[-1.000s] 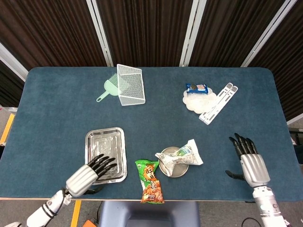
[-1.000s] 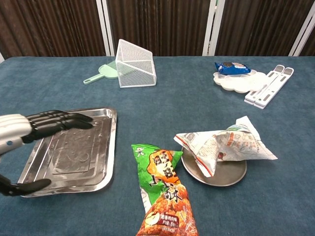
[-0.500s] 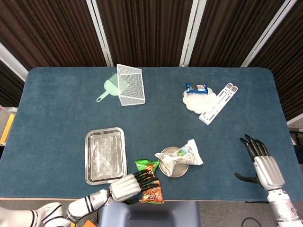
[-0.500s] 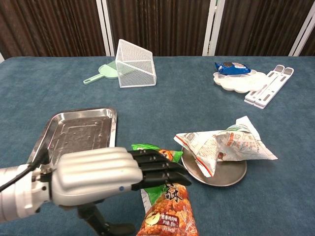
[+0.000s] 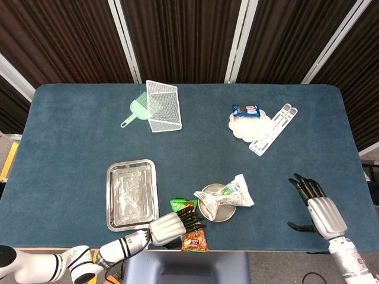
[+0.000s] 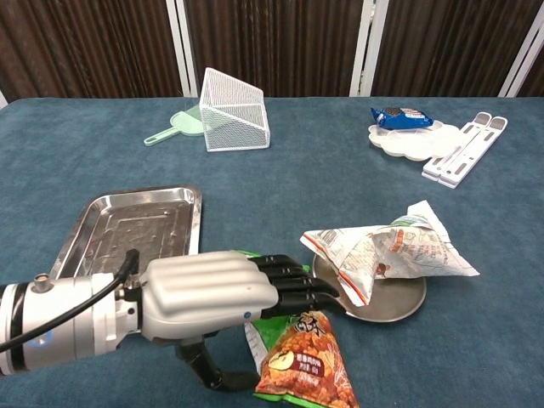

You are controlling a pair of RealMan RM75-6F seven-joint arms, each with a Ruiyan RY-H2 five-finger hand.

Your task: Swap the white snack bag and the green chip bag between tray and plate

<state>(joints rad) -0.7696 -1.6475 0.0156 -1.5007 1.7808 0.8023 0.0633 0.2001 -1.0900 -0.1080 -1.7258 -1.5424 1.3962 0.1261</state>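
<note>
The robot's left hand (image 6: 223,293) reaches in from the near table edge, its forearm low and nearly level, fingers (image 6: 299,286) stretched flat over the green chip bag (image 6: 302,361) and thumb curled beneath; whether it actually grips the bag cannot be told. The bag lies on the blue table (image 5: 71,148) between the steel tray (image 5: 131,194) and the round plate (image 5: 214,213). The white snack bag (image 6: 387,248) rests on that plate. At the far right edge, the right hand (image 5: 315,208) hovers palm-down, fingers apart, holding nothing.
</note>
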